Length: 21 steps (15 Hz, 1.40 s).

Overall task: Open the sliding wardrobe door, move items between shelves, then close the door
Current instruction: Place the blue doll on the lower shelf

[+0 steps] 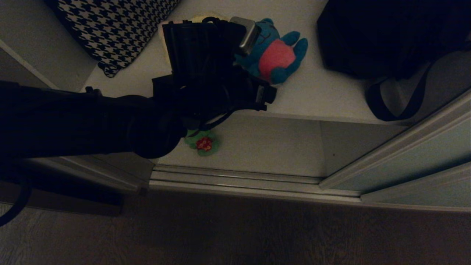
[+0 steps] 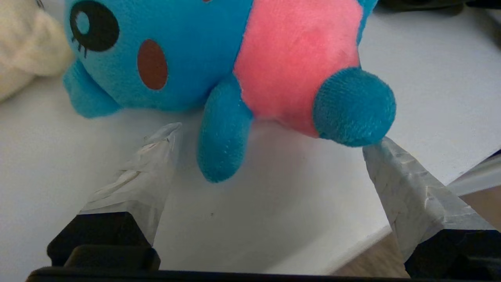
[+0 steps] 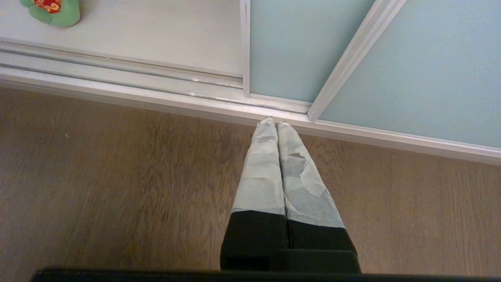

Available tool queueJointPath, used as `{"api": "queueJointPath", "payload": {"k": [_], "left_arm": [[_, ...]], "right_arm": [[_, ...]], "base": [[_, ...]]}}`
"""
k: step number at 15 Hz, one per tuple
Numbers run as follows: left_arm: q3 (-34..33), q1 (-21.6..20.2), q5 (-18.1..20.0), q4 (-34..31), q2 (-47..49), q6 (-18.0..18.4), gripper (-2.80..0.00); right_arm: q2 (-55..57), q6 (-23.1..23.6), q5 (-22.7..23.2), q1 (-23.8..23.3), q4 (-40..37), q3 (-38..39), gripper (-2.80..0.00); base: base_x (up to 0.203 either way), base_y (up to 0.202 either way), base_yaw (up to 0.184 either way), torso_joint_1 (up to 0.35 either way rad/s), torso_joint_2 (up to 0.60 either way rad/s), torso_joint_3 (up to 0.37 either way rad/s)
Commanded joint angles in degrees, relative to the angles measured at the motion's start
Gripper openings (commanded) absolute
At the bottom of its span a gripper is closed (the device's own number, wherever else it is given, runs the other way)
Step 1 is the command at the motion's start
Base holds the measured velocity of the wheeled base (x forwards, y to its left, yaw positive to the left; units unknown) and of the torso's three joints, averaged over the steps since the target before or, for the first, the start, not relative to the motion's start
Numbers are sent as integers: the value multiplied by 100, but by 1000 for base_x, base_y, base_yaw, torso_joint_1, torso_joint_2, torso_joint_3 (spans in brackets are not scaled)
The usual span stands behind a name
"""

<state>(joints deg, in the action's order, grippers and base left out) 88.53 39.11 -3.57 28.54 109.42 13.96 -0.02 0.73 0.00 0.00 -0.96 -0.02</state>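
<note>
Three plush toys in sight: blue toy with pink belly lies on the upper shelf, a cream toy just beside its head; green toy with a red patch sits on the lower shelf, near the floor track. My left gripper hangs over the upper shelf right by the blue toy, jaws spread wide and holding nothing; one taped finger stands beside the toy's arm, the other reaches up to its round blue foot, contact uncertain. From the head view my left arm reaches in from the left and covers most of the cream toy. Sliding wardrobe door, grey-green with pale frame, stands drawn aside to the right, opening clear of it. Houndstooth cushion at the back left of the upper shelf, black strapped bag at the right. My right gripper hangs over the wood floor just short of the track, fingers pressed together, empty
</note>
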Motion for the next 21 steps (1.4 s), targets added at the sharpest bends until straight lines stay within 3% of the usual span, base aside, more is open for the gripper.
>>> {"api": "queueJointPath", "payload": {"k": [1,6,7,17,21], "left_arm": [[-202,-8,-3,288,-8,121,0],[-182,-104,-20,538,189,98,0],[-175,-155,-23,626,247,104,-280],[120,-359,-1,987,413,54,-280],[124,-296,-255,891,125,-301,-280]], "right_arm": [[2,2,0,0,0,2,-280],[2,-2,0,0,0,-2,-280],[2,-2,0,0,0,-6,-280],[2,-2,0,0,0,-6,-280],[2,-2,0,0,0,2,-280]], "base": [[0,0,0,0,0,0],[0,0,0,0,0,0],[0,0,0,0,0,0],[0,0,0,0,0,0],[0,0,0,0,0,0]]}}
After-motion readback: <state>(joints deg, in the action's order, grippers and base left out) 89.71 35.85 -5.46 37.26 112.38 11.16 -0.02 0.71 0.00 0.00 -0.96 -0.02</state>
